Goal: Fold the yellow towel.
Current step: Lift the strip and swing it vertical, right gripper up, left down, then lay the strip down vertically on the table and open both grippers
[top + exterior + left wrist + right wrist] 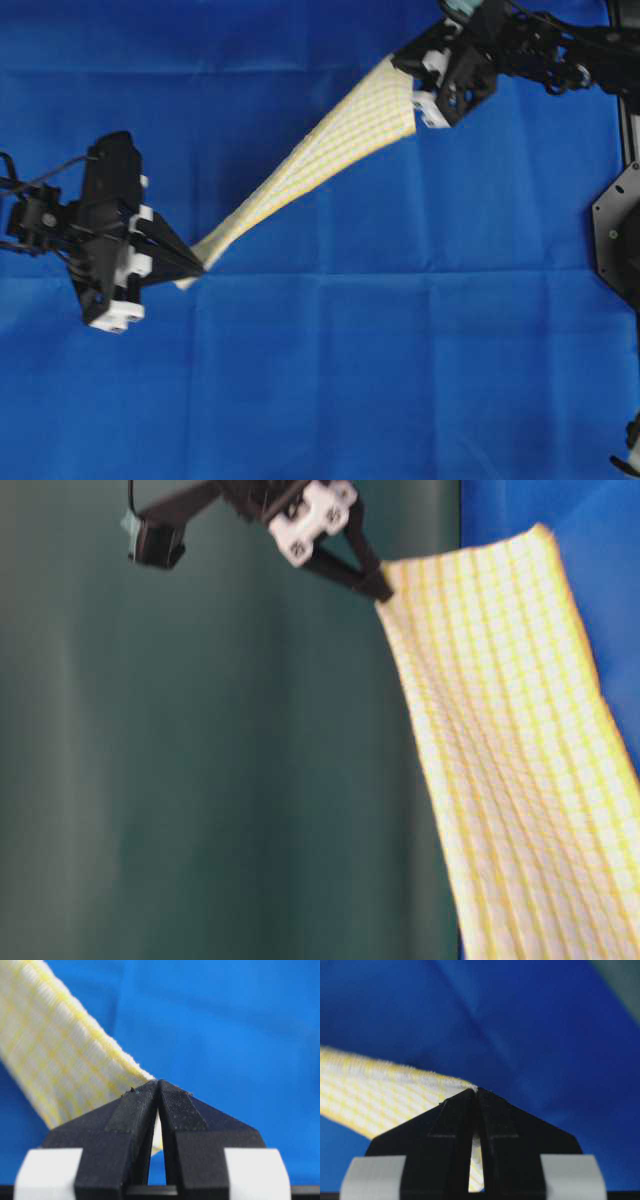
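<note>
The yellow towel (pixel 320 155), checked yellow and white, is lifted off the table and stretched in a twisted band between my two grippers. My left gripper (pixel 200 265) is shut on its narrow lower-left end. The left wrist view shows the jaws (pixel 159 1082) pinching the hem of the towel (pixel 55 1055). My right gripper (pixel 412 88) is shut on a corner of the wide upper-right end, and the right wrist view shows these jaws (pixel 475 1091) closed on the towel (pixel 380 1095). In the table-level view a gripper (pixel 378 585) holds a top corner of the hanging towel (pixel 500 730).
A plain blue cloth (pixel 400 350) with fold creases covers the whole table beneath the towel. A black arm base (pixel 615 230) stands at the right edge. A dark green backdrop (pixel 200 780) fills the left of the table-level view.
</note>
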